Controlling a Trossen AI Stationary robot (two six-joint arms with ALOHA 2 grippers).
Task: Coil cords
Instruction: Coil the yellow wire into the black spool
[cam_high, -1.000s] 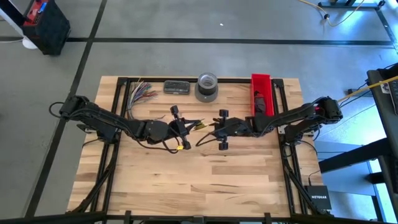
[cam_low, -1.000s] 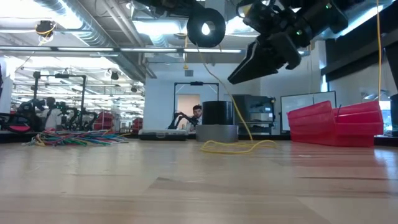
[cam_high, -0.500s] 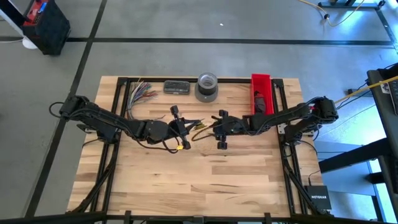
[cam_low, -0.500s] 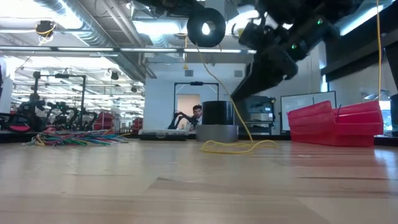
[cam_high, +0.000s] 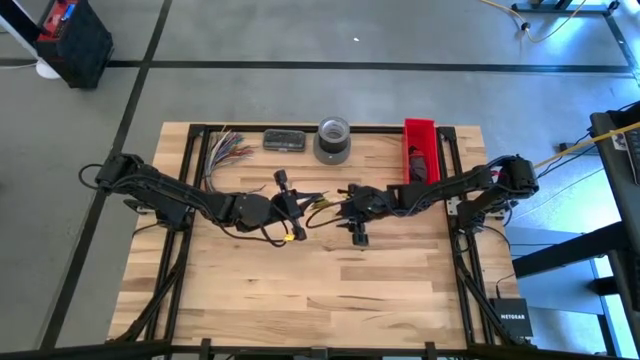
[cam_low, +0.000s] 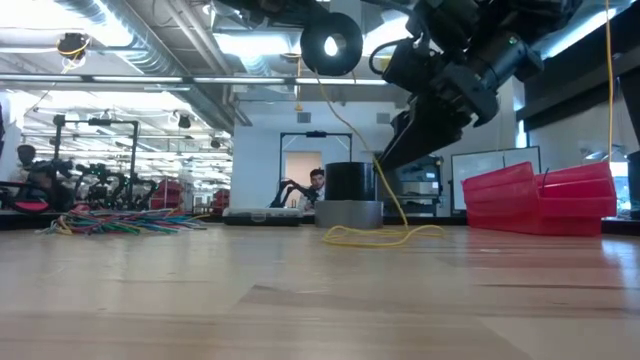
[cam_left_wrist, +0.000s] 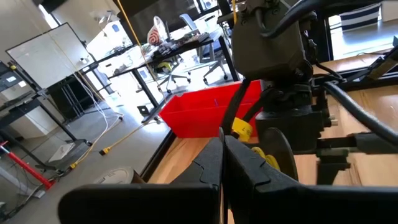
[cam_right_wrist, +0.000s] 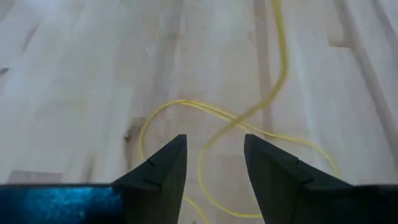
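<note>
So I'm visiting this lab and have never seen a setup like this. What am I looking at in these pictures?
It is a robot with two dark arms at a wooden table. Each arm ends in a two-finger gripper. One camera looks straight down, one sits at table height, and one rides on each wrist.

On the table lie a fan of multicoloured wires, a grey tape roll, a red bin and a yellow cord in loose loops.

The left gripper is shut and appears to hold the cord's upper end, since the cord rises off the table. The right gripper is open above the loops and holds nothing.
</note>
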